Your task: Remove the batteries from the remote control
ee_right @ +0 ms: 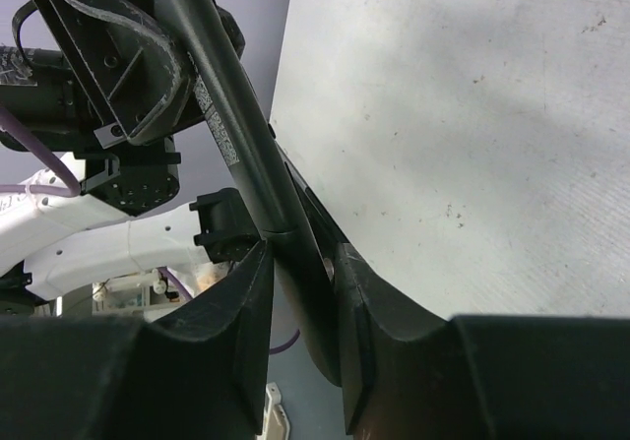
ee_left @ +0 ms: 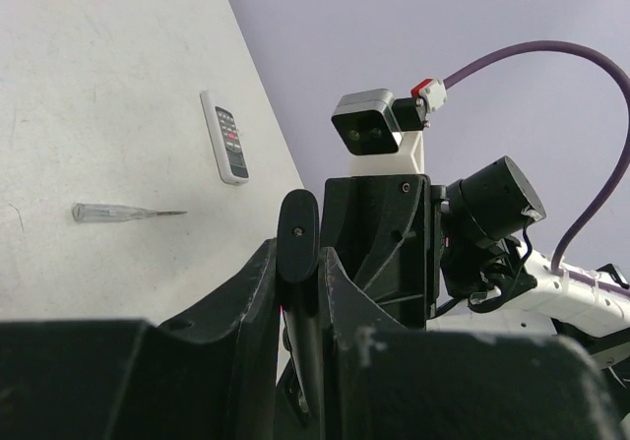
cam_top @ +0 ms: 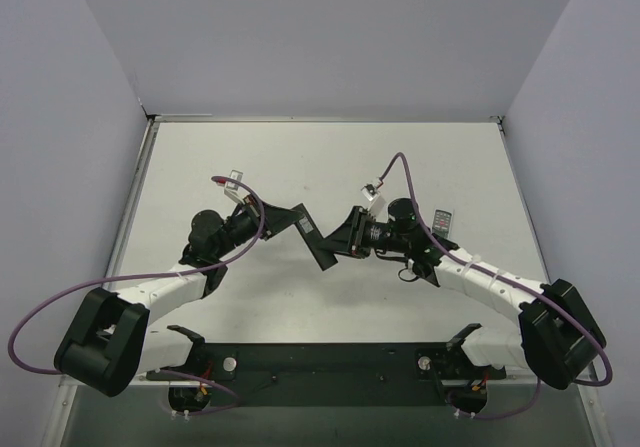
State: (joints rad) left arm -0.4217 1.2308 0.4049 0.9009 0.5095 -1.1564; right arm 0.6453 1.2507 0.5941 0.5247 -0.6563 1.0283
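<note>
Early stage, by my read. The remote is up in the air off the surface, btwn the two arms mid-workspace, one arm on each end.

L jaws are clamped on one end. The L wrist view shows the bar's rounded tip poking up btwn them. R jaws look closed onto the other end, touching both sides of the bar, tho I can't tell how firm the grip is.

In the R wrist view the label side of the remote faces the cam. A cross seam sits just above the R jaws, prob the battery cover edge, and it looks in place. No batteries visible in any view.

- **Done:** remote lifted and gripped at both ends.
- **Left:** get the cover off, get the batteries out, set them down.

Also on the surface, well apart from the arms: a white remote w/ a small clear-handled screwdriver near it.
</note>
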